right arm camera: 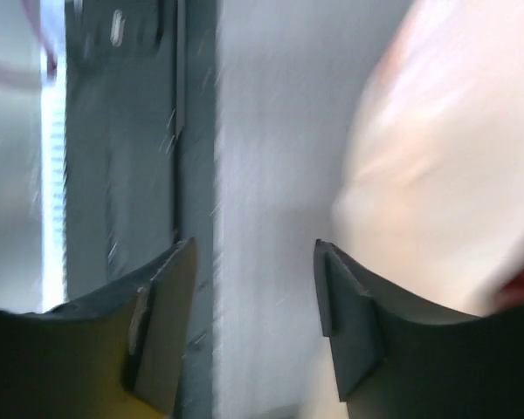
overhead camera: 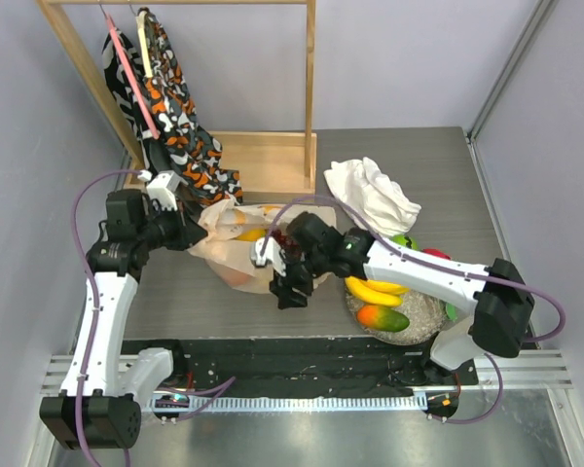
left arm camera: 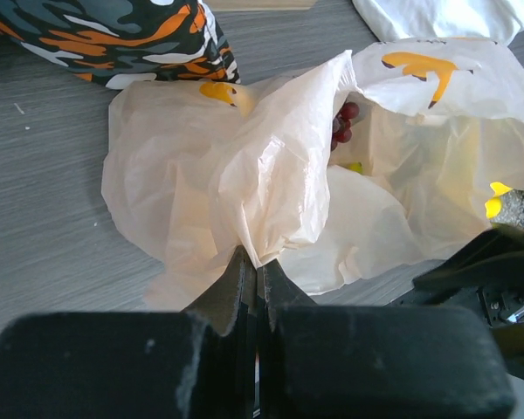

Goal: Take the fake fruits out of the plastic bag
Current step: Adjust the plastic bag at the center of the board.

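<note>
The pale peach plastic bag lies crumpled left of the table's middle. My left gripper is shut on a fold of the bag, seen pinched at the fingertips. Dark purple grapes show in the bag's open mouth, with a yellow round showing through the film. My right gripper is open and empty just at the bag's near right side; in the blurred right wrist view the bag is to its right. A banana bunch, a mango and a lime lie on a plate.
A white cloth lies behind the plate. Orange-black-white patterned fabric hangs on a wooden rack at the back left and spills close behind the bag. The black strip at the table's near edge is just in front of my right gripper.
</note>
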Motion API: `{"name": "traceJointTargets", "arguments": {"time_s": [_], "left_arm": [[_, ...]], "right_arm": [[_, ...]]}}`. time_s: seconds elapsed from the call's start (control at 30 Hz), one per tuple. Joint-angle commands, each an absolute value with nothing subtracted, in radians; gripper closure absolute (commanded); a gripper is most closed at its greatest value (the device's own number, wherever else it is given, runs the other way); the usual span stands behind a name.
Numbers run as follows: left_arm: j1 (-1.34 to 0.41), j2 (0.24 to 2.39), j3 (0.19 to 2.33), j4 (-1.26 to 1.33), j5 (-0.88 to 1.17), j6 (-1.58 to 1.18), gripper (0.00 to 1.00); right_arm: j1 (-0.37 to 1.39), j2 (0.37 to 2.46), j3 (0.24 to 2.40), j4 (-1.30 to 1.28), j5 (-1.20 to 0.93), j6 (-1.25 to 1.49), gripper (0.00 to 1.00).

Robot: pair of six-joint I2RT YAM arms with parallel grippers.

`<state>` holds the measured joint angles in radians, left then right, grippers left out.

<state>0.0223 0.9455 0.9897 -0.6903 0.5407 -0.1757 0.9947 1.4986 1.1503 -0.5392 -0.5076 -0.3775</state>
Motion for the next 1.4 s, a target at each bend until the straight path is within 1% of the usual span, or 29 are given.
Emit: {"name": "traceJointTargets", "arguments": {"time_s": [0.0,0.07,0.1,0.17,0.2,0.27,0.33,0.43,0.53,0.6,0.63,0.67,0.7,0.73,0.83,0.87,0.9,0.93,0.97,1.0,1.03,1.07,1.1,1.17,1.2,1.27,1.3,1.33,1.37], "left_arm": [[0.029,0.911,0.986,-0.686,0.554,-0.161,1.00],[0.026,0.907,0.995,-0.684,0.552,-0.163,1.00],[0.028,0.905,1.000,-0.686,0.551,-0.164,1.00],[0.028,0.907,1.017,-0.686,0.549,-0.172,1.00],[0.029,0.908,1.023,-0.683,0.552,-0.175,1.00],[0.029,0.916,1.038,-0.680,0.557,-0.192,1.00],[0.028,0.925,1.043,-0.680,0.565,-0.207,1.00],[0.028,0.919,1.043,-0.681,0.566,-0.216,1.00],[0.028,0.911,1.040,-0.690,0.563,-0.221,1.00],[0.029,0.910,1.037,-0.693,0.557,-0.218,1.00],[0.028,0.908,1.037,-0.693,0.552,-0.218,1.00],[0.028,0.904,1.037,-0.693,0.554,-0.218,1.00],[0.028,0.900,1.038,-0.695,0.551,-0.218,1.00],[0.031,0.897,1.039,-0.693,0.548,-0.218,1.00],[0.028,0.897,1.039,-0.693,0.546,-0.215,1.00],[0.029,0.896,1.040,-0.693,0.546,-0.213,1.00],[0.029,0.896,1.039,-0.692,0.548,-0.213,1.00],[0.029,0.894,1.037,-0.693,0.548,-0.212,1.00],[0.029,0.891,1.035,-0.693,0.549,-0.212,1.00],[0.029,0.891,1.034,-0.693,0.548,-0.213,1.00],[0.031,0.890,1.031,-0.693,0.546,-0.210,1.00],[0.028,0.890,1.028,-0.693,0.543,-0.206,1.00],[0.028,0.891,1.028,-0.695,0.540,-0.196,1.00],[0.028,0.899,1.014,-0.698,0.525,-0.187,1.00],[0.028,0.910,1.009,-0.703,0.519,-0.181,1.00],[0.029,0.922,1.009,-0.709,0.517,-0.175,1.00],[0.028,0.928,1.012,-0.712,0.514,-0.170,1.00],[0.028,0.927,1.017,-0.715,0.512,-0.169,1.00],[0.029,0.927,1.026,-0.716,0.508,-0.164,1.00]], "right_arm": [[0.979,1.430,1.373,-0.478,-0.442,-0.411,0.31],[0.991,1.433,1.384,-0.480,-0.394,-0.500,0.27],[0.996,1.440,1.364,-0.480,-0.378,-0.535,0.23],[1.003,1.457,1.339,-0.476,-0.319,-0.613,0.19],[1.005,1.482,1.321,-0.477,-0.313,-0.630,0.09],[1.005,1.500,1.306,-0.469,-0.322,-0.666,0.00],[1.028,1.511,1.279,-0.460,-0.322,-0.696,0.01],[1.072,1.522,1.206,-0.353,-0.250,-0.699,0.00],[1.129,1.551,1.137,-0.200,-0.096,-0.709,0.00],[1.161,1.566,1.091,-0.131,0.053,-0.709,0.00],[1.170,1.577,1.074,-0.045,0.104,-0.707,0.00],[1.175,1.578,1.053,-0.023,0.138,-0.709,0.09],[1.175,1.580,1.054,-0.021,0.140,-0.721,0.14],[1.175,1.578,1.072,-0.040,0.137,-0.718,0.28],[1.170,1.560,1.144,-0.183,0.030,-0.640,0.63],[1.157,1.543,1.193,-0.222,-0.030,-0.609,0.81],[1.157,1.534,1.213,-0.257,-0.091,-0.545,0.92],[1.158,1.526,1.227,-0.285,-0.116,-0.513,0.99],[1.152,1.516,1.256,-0.311,-0.164,-0.482,0.99],[1.137,1.516,1.281,-0.348,-0.346,-0.433,0.99],[1.131,1.514,1.313,-0.398,-0.430,-0.405,0.99],[1.123,1.514,1.316,-0.403,-0.566,-0.373,0.99],[1.108,1.520,1.316,-0.372,-0.779,-0.265,0.99],[1.106,1.516,1.248,-0.252,-0.854,-0.105,0.99],[1.106,1.511,1.173,-0.124,-0.870,-0.048,0.99],[1.126,1.491,1.160,-0.113,-0.781,-0.104,0.98],[1.178,1.468,1.157,-0.150,-0.640,-0.162,0.80],[1.201,1.441,1.144,-0.140,-0.369,-0.261,0.60],[1.225,1.416,1.125,-0.117,-0.195,-0.318,0.34]]}}
